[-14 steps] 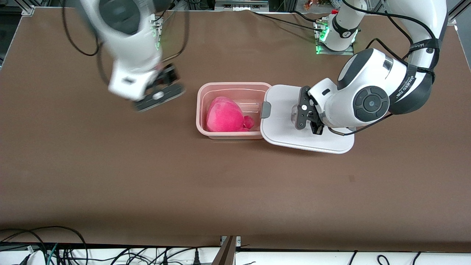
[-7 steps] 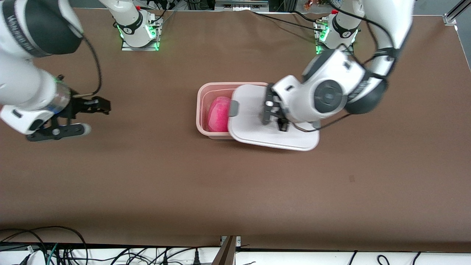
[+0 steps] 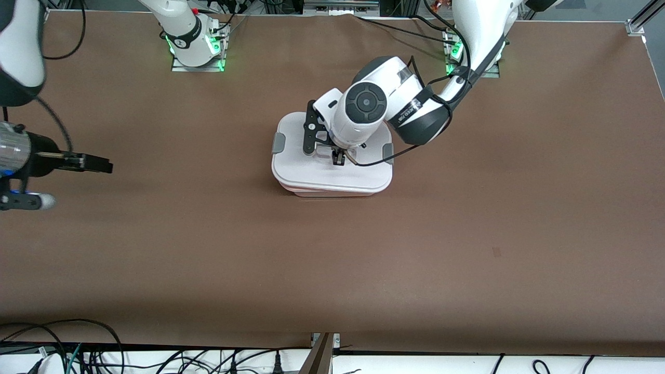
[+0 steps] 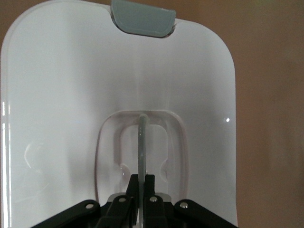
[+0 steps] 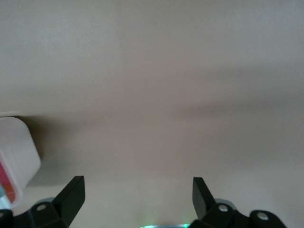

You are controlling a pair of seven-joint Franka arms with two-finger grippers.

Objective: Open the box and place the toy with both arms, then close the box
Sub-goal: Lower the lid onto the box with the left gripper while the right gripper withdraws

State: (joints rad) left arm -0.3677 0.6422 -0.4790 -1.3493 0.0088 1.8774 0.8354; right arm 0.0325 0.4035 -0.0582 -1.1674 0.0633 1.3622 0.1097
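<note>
While the brown desk (image 3: 332, 249) carried the box (image 3: 332, 190) near its middle, between the two arm bases and somewhat nearer the front camera than they, the white lid (image 3: 311, 174) sat squarely over the tub. Only a thin pinkish edge of the tub showed beneath the lid's edge nearest the front camera. Whether the lid was fully seated could not be told. No toy could be seen in the front view or the left wrist view, the lid covering the tub; in the right wrist view a sliver of pink showed through the box's wall (image 5: 14, 156).

The left arm (image 3: 415, 109) reached from its base down over the lid. The left end effector (image 3: 337, 157) stood at the recessed centre handle (image 4: 141, 142), its fingers (image 4: 149, 190) drawn nearly together on the thin clear handle bar, as the left wrist view showed. A grey clip (image 3: 278, 142) sat on the lid's end toward the right arm's end of the desk, and a second clip (image 3: 387, 152) on the end toward the left arm's.

The right arm (image 3: 18, 57) waited at its own end of the desk, well apart from the box. The right end effector (image 5: 137, 194) hung over bare desk, fingers (image 5: 73, 192) spread wide and holding nothing.
</note>
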